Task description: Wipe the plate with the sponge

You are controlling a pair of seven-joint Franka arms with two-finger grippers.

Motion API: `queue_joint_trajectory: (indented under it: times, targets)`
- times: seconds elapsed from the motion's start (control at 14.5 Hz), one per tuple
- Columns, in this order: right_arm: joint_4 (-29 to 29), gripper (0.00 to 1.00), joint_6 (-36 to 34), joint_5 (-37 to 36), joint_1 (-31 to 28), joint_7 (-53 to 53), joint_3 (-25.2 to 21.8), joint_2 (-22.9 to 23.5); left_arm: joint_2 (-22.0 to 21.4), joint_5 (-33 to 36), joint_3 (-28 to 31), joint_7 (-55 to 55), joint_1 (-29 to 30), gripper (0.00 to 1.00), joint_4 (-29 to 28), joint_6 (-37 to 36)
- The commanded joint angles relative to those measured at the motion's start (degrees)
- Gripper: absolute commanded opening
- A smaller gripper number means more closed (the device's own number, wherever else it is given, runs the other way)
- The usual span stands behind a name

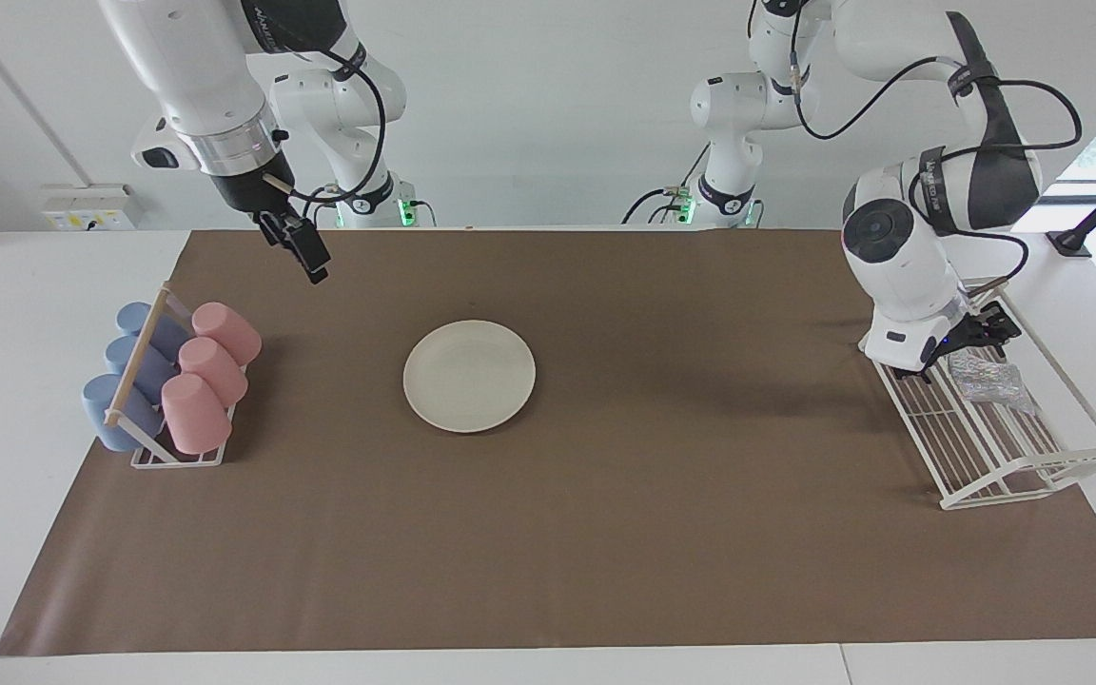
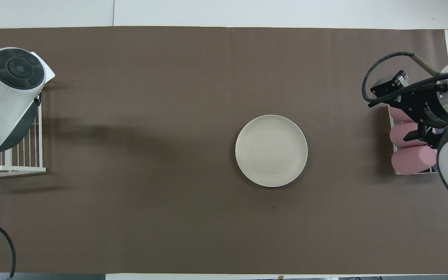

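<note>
The cream-white plate (image 1: pixel 469 375) (image 2: pixel 271 151) lies flat on the brown mat, near the table's middle. At the left arm's end, the silvery sponge (image 1: pixel 988 381) lies in the white wire rack (image 1: pixel 1033 480). My left gripper (image 1: pixel 952 347) is level with that rack's top, close to the sponge and open with nothing held. Whether it touches the sponge I cannot tell. In the overhead view the left arm's wrist covers the sponge. My right gripper (image 1: pixel 306 250) (image 2: pixel 393 112) hangs open and empty over the mat beside the cup holder.
A holder with pink cups (image 1: pixel 210 362) (image 2: pixel 412 159) and blue cups (image 1: pixel 129 376) stands at the right arm's end. The wire rack (image 2: pixel 10 169) sits at the mat's edge at the left arm's end. The brown mat (image 1: pixel 605 533) covers most of the table.
</note>
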Motion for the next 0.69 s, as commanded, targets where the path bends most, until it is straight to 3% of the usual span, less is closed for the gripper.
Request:
queue_joint_trajectory:
  times: [0.0,0.14,0.35,0.48,0.62]
  targets:
    - [-0.3,1.00,1.6,1.3,3.1,11.4,0.8,0.0,1.3,2.0,-0.1,-3.2,1.0,1.00,0.3,1.9]
    - [1.8,1.00,2.1,1.3,4.7,14.1,0.8,2.2,1.5,2.6,-0.1,-3.2,1.7,1.00,0.1,2.7]
    - [17.1,1.00,-3.6,3.1,5.6,23.3,1.2,13.2,1.5,3.7,-0.1,-3.2,2.7,0.99,0.1,3.3]
    - [24.6,1.00,-5.2,3.1,9.1,31.8,1.1,18.2,1.5,3.7,-0.1,-3.3,2.7,0.83,0.0,3.3]
    - [25.8,1.00,-4.3,3.3,11.9,35.9,1.1,19.5,1.6,3.7,-0.1,-3.4,2.8,0.52,0.1,3.9]
